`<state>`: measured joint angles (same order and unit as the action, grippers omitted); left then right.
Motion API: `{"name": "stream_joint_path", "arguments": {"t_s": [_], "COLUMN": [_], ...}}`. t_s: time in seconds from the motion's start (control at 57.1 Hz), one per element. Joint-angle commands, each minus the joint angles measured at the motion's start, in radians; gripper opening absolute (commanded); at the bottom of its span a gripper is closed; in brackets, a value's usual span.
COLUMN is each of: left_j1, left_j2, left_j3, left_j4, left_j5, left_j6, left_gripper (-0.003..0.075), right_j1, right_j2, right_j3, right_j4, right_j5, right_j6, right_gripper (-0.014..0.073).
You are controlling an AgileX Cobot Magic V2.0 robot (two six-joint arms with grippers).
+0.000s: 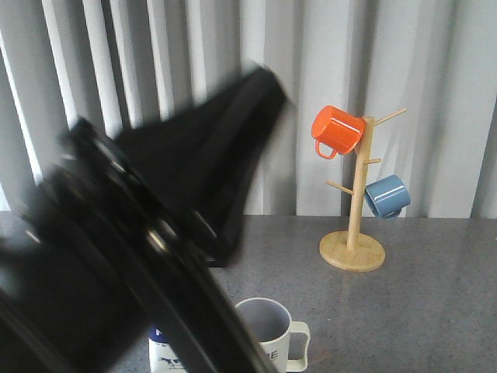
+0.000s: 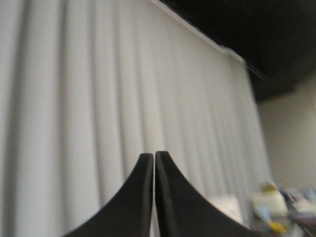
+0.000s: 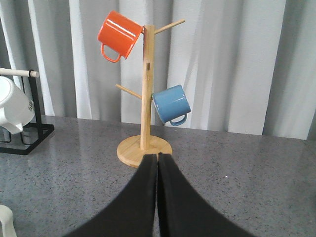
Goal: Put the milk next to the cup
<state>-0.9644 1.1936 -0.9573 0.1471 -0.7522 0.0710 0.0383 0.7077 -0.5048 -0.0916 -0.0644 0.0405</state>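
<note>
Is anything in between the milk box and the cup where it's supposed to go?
Nothing that shows. The milk already stands on the table right beside the cup, but the big black left arm hides most of the milk, so I can't see the gap itself. Both hands are shut and empty.

The cup (image 1: pixel 264 326) has dark letters on its side, but the black arm (image 1: pixel 116 272) hides most of them, and only the last one, an "E", can be read. The milk (image 1: pixel 165 353) shows a bit of dark blue print on white, too small and too hidden to read. No other words or numbers show.
</note>
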Motion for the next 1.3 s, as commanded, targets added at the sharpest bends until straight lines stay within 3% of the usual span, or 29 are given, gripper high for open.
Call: {"name": "stream_joint_path", "arguments": {"t_s": [0.0, 0.105, 0.21, 0.42, 0.525, 0.7, 0.823, 0.998, 1.051, 1.278], "left_j1": [-0.004, 0.014, 0.049, 0.158, 0.260, 0.428, 0.517, 0.651, 0.683, 0.801], "left_j2": [-0.021, -0.016, -0.030, -0.119, -0.192, -0.267, -0.334, -0.514, -0.586, -0.851], "left_j3": [-0.028, -0.027, -0.027, -0.027, -0.027, -0.017, 0.106, 0.427, 0.524, 0.784], "left_j4": [0.265, 0.274, 0.262, 0.201, 0.106, 0.075, 0.074, 0.006, -0.043, -0.108], "left_j5": [0.206, 0.414, 0.572, 0.676, 0.774, 0.914, 0.852, 0.468, 0.408, 0.430], "left_j6": [-0.224, -0.418, -0.468, -0.379, -0.250, -0.224, -0.224, -0.221, -0.221, -0.225], "left_gripper": [-0.0007, -0.0007, -0.0007, -0.0007, -0.0007, -0.0007, -0.0007, -0.0007, -0.0007, -0.0007], "right_j1": [-0.005, -0.005, -0.005, -0.005, -0.005, -0.005, -0.005, -0.005, -0.005, -0.005], "right_j2": [-0.003, -0.003, -0.003, -0.003, -0.003, -0.003, -0.003, -0.003, -0.003, -0.003], "right_j3": [-0.029, -0.029, -0.029, -0.029, -0.029, -0.029, -0.029, -0.029, -0.029, -0.029], "right_j4": [-0.002, -0.002, -0.002, -0.002, -0.002, -0.002, -0.002, -0.002, -0.002, -0.002], "right_j5": [-0.070, -0.070, -0.070, -0.070, -0.070, -0.070, -0.070, -0.070, -0.070, -0.070], "right_j6": [-0.003, -0.003, -0.003, -0.003, -0.003, -0.003, -0.003, -0.003, -0.003, -0.003], "right_gripper": [-0.0009, -0.0009, -0.0009, -0.0009, -0.0009, -0.0009, -0.0009, -0.0009, -0.0009, -0.0009]}}
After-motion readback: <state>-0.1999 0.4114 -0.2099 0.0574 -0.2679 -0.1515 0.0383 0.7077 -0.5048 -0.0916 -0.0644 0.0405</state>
